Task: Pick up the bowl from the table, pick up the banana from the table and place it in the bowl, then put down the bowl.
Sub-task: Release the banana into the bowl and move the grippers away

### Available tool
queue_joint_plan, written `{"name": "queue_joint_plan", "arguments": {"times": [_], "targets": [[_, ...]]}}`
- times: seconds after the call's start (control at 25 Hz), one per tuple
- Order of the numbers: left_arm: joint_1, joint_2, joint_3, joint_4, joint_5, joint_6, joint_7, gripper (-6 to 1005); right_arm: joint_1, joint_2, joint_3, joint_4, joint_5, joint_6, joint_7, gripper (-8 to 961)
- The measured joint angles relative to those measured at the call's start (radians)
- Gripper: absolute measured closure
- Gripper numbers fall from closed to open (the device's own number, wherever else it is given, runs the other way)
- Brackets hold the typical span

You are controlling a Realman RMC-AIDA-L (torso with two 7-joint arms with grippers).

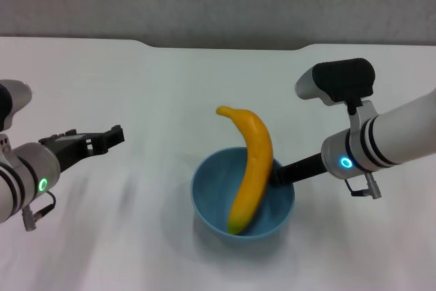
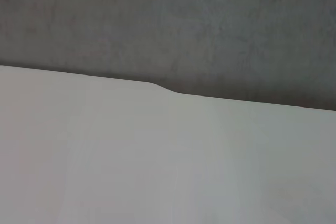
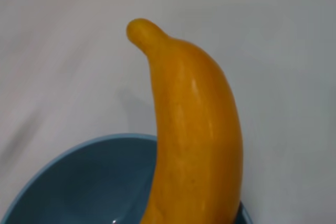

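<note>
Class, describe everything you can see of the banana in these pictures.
The banana is smooth, glossy and yellow-orange, gently curved. One end sits low inside the light-blue bowl; the body leans over the far rim, its narrow end pointing up and away above the white table. The right gripper reaches the bowl's rim beside it; whether they touch is unclear.

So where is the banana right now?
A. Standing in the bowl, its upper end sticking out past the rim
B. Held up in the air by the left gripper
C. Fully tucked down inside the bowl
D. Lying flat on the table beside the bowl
A. The banana has one end down in the bowl and its other end reaches up past the rim.
</note>
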Motion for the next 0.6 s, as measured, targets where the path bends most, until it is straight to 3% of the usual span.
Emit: {"name": "queue_joint_plan", "arguments": {"times": [0.6], "targets": [[0.005, 0.0, -0.01, 0.002, 0.0, 0.001, -0.004, 104, -0.006, -0.001, -0.001, -0.008, -0.001, -0.01, 0.004, 819]]}}
